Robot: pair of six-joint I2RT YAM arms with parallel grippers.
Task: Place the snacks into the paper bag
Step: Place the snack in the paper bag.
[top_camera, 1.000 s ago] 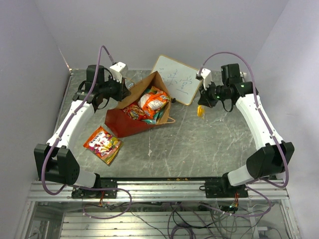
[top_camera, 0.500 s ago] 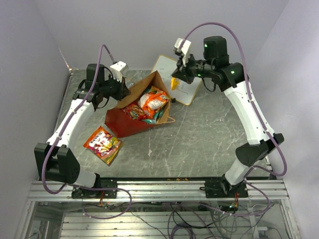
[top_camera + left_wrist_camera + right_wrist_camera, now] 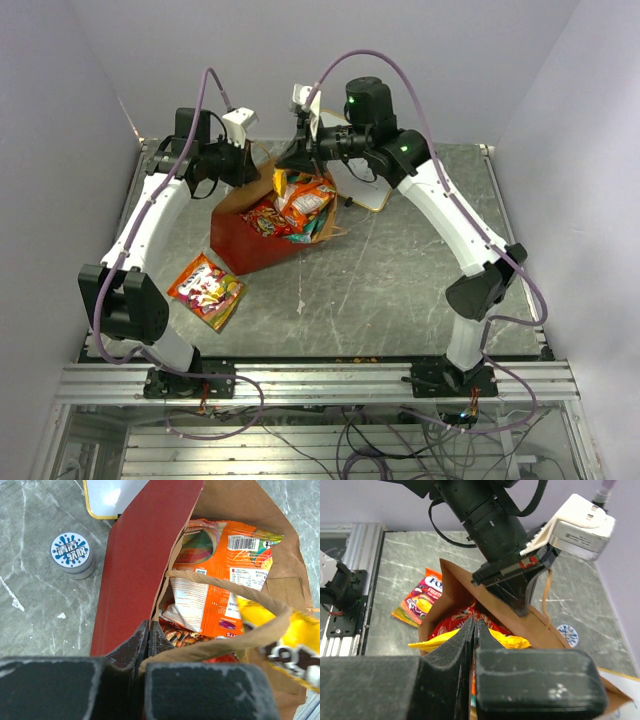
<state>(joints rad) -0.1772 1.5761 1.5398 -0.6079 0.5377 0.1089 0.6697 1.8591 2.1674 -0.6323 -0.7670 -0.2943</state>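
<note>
Since one second ago, the small yellow bar (image 3: 507,641) has been carried by the right claw (image 3: 473,627) from the right side of the desk (image 3: 400,290), over the white board (image 3: 112,495), to the mouth of the paper bag (image 3: 250,245). The bag itself is found in the same place as before.

The bar is pinched between the closed fingers of the right claw and is held just above the bag's open top. Its end is seen, blurred, at the lower right of the left wrist view.

The paper bag is tilted on the desk at rear left of centre, red outside and brown inside, with its mouth facing the rear right. Inside it a large orange chip bag (image 3: 225,575) is noted uppermost, with a red packet (image 3: 266,222) beside and partly under it.

One snack pack (image 3: 207,290), orange and pink, is seen flat on the desk in front of the bag to its left, not touching it.

The left claw (image 3: 148,632) is closed on the edge of the bag's red wall at the mouth.

A round blue-and-white tin (image 3: 72,555) is recorded on the desk just beside the bag's red wall. The white board, yellow-rimmed, lies behind the bag and is largely hidden under the right arm in the top view.
</note>
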